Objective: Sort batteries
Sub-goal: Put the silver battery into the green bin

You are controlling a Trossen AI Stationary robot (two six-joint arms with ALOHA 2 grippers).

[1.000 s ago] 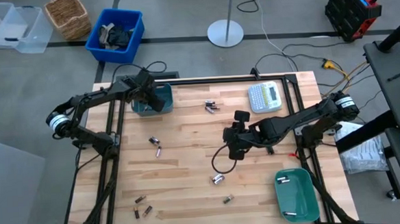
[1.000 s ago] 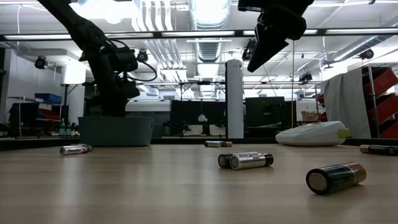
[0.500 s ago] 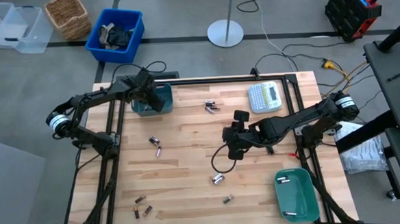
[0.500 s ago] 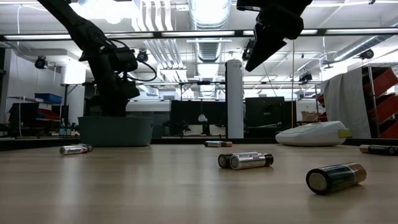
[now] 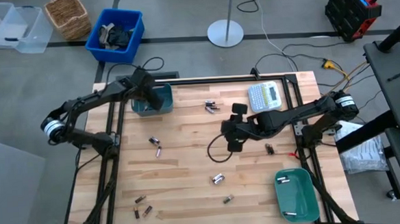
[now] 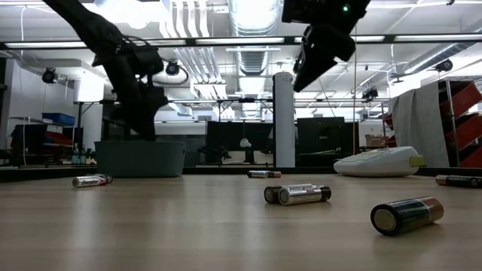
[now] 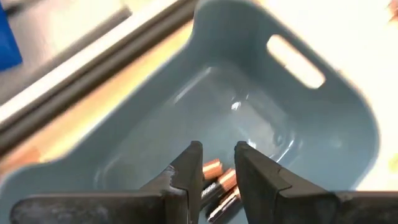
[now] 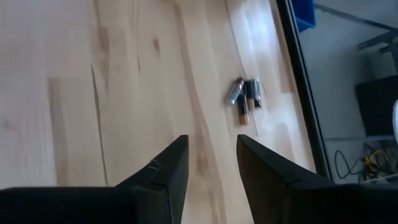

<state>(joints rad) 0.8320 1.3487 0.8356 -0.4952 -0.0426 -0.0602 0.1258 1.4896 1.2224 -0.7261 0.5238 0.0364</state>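
Small cylindrical batteries lie scattered on the wooden table: a cluster [image 5: 211,106] at the far middle, two [image 5: 156,145] at centre left, several [image 5: 142,205] near the front left, and others [image 5: 218,178] in the middle. My left gripper [image 7: 217,152] hangs open just over the blue-grey bin [image 5: 151,101] at the far left. Copper-ended batteries [image 7: 217,180] lie on the bin's floor below its fingers. My right gripper [image 8: 211,146] hovers open and empty high over the table's middle [image 5: 227,136], pointing toward the far cluster [image 8: 245,96].
A green bin [image 5: 295,193] holding batteries [image 5: 282,180] stands at the front right. A grey-white label maker [image 5: 264,96] sits at the far right, with two batteries [image 5: 268,148] nearer the front. A black frame edges the table. Bare wood lies between the scattered batteries.
My right gripper has moved a little toward the table's far edge, toward the far cluster of batteries, staying high and open.
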